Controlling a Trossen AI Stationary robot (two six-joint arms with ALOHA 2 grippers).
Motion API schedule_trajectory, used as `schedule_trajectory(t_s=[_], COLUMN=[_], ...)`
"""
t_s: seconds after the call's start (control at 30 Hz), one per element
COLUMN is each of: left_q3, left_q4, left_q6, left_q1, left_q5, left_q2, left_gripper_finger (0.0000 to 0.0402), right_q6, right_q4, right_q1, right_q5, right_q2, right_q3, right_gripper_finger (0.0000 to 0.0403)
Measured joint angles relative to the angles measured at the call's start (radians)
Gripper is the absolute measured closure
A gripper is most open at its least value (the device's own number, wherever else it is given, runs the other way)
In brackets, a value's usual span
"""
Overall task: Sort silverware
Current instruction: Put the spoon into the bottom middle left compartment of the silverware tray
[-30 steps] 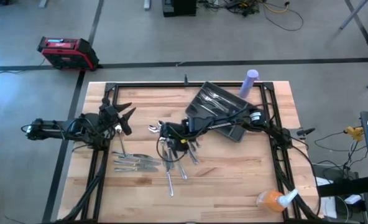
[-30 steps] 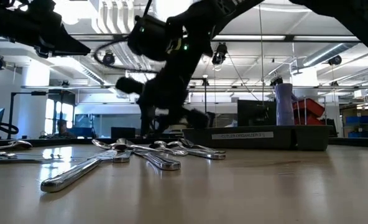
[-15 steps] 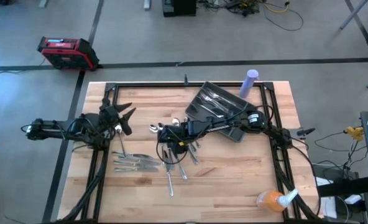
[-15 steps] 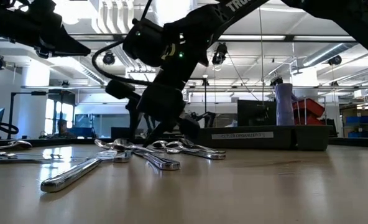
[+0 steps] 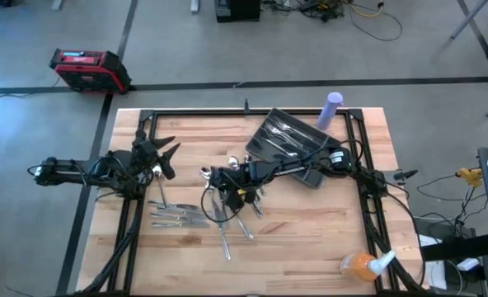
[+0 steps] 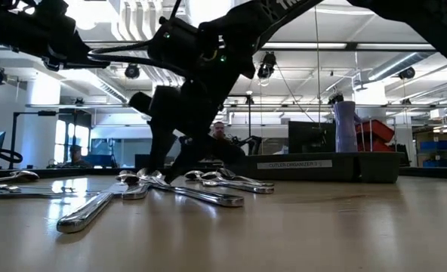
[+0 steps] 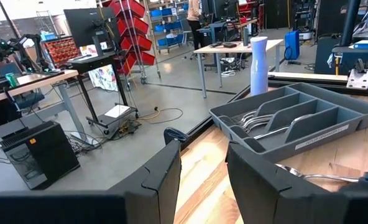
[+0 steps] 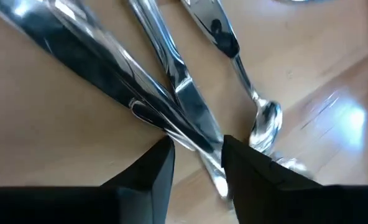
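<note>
We see right gripper (image 5: pixel 218 183) frame centre, fingers parted astride shiny metal silverware pile (image 5: pixel 227 216), likely picking one; left gripper (image 5: pixel 163 154) idle, released.

You have a light wood-plank tabletop (image 5: pixel 302 239) with a black frame. The silverware (image 5: pixel 227 216) is shiny silver. The tray (image 5: pixel 287 140) near the far edge is dark grey. A lilac cylinder (image 5: pixel 331 109) stands at the far right corner, an orange bottle (image 5: pixel 358 265) at the near right corner.
</note>
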Motion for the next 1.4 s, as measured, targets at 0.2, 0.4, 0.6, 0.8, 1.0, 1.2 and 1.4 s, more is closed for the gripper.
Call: schedule_trajectory(t_s=[0.2, 0.4, 0.6, 0.8, 1.0, 1.2, 1.4], left_q3=[0.0, -0.001, -0.001, -0.005, -0.006, -0.006, -0.007], left_q4=[0.002, 0.005, 0.027, 0.027, 0.046, 0.058, 0.074], left_q6=[-0.011, -0.014, -0.018, -0.046, -0.055, -0.06, -0.056], left_q1=[0.0, 0.0, 0.0, 0.0, 0.0, 0.0, 0.0], left_q5=[0.0, 0.0, 0.011, 0.034, 0.035, 0.035, 0.035], left_q2=[0.001, 0.003, 0.009, 0.034, 0.073, 0.112, 0.132], left_gripper_finger=[0.0283, 0.0283, 0.0283, 0.0283, 0.0283, 0.0283, 0.0283], right_q6=[0.247, 0.343, 0.113, 0.098, 0.204, 0.361, 0.429], right_q4=[-0.048, -0.195, -0.212, -0.252, -0.273, -0.389, -0.434], right_q1=[-0.01, -0.008, -0.015, -0.052, -0.075, -0.083, -0.085], right_q5=[-0.045, -0.064, -0.063, -0.06, -0.109, -0.108, -0.108], right_q2=[0.001, 0.009, 0.005, 0.067, 0.101, 0.101, 0.103], right_q3=[0.011, 0.143, 0.209, 0.206, 0.219, 0.238, 0.259], right_gripper_finger=[0.0324, 0.0338, 0.0325, 0.0302, 0.028, 0.0286, 0.0317])
